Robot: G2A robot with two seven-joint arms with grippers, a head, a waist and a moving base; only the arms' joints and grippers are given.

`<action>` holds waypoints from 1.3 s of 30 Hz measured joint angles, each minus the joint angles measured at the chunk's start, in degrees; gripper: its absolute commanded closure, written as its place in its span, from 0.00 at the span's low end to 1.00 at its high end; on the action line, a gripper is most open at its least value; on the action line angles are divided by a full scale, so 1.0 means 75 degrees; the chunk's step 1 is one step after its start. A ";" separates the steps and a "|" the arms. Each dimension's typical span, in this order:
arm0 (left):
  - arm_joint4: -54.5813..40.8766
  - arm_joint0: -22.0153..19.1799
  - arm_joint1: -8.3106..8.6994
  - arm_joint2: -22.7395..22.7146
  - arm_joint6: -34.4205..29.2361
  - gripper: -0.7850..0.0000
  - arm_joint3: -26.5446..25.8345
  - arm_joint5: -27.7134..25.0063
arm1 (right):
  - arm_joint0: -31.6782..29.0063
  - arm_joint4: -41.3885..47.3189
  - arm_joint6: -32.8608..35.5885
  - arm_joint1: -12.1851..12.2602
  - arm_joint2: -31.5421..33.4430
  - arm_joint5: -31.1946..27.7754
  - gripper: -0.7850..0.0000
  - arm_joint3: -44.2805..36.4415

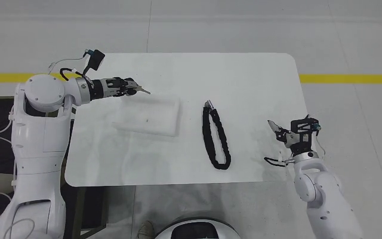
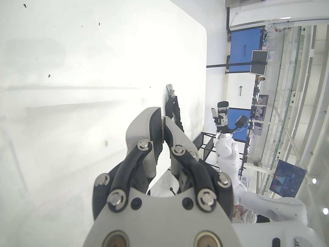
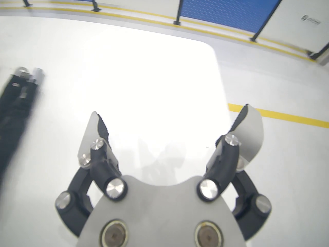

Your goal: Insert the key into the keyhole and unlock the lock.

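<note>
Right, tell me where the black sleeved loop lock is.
In the top view the black fabric-sleeved loop lock lies flat near the middle of the white table, between the shallow white tray and the open right gripper.

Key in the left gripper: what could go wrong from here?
1. The left gripper pinches the key only at the very tips, on its thin flat faces; it may twist or slip when it meets the keyhole.
2. The lock lies loose on the table, and the open right gripper is apart from it. Unheld, the lock would likely slide away under a push.
</note>
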 measured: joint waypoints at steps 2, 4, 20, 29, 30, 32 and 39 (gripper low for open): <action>0.0000 0.0000 0.0000 0.0000 0.0000 1.00 0.0000 0.0000 | 0.0236 0.0574 0.0602 -0.0009 -0.0184 -0.0407 0.00 -0.0265; 0.0000 0.0000 0.0000 0.0000 0.0000 1.00 0.0000 0.0000 | 0.0623 0.1431 0.1412 -0.0024 -0.0448 -0.0866 0.00 -0.0423; 0.0000 0.0000 0.0000 0.0000 0.0000 1.00 0.0000 0.0000 | 0.4485 0.2280 0.6130 -0.0270 -0.3022 -0.2392 0.00 0.2116; 0.0000 0.0000 0.0000 0.0000 0.0000 1.00 0.0000 0.0000 | 0.6176 0.2904 0.7552 -0.0655 -0.3862 -0.1674 0.00 0.3399; 0.0000 0.0000 0.0000 0.0000 0.0000 1.00 0.0000 0.0000 | 0.6200 0.2854 0.7539 -0.0658 -0.3866 -0.1667 0.00 0.3396; 0.0000 0.0000 0.0000 0.0000 0.0000 1.00 0.0000 0.0000 | 0.6191 0.2814 0.7519 -0.0655 -0.3862 -0.1669 0.00 0.3385; 0.0000 0.0000 0.0000 0.0000 0.0000 1.00 0.0000 0.0000 | 0.5894 0.3000 0.7305 -0.0601 -0.3631 -0.1610 0.00 0.3076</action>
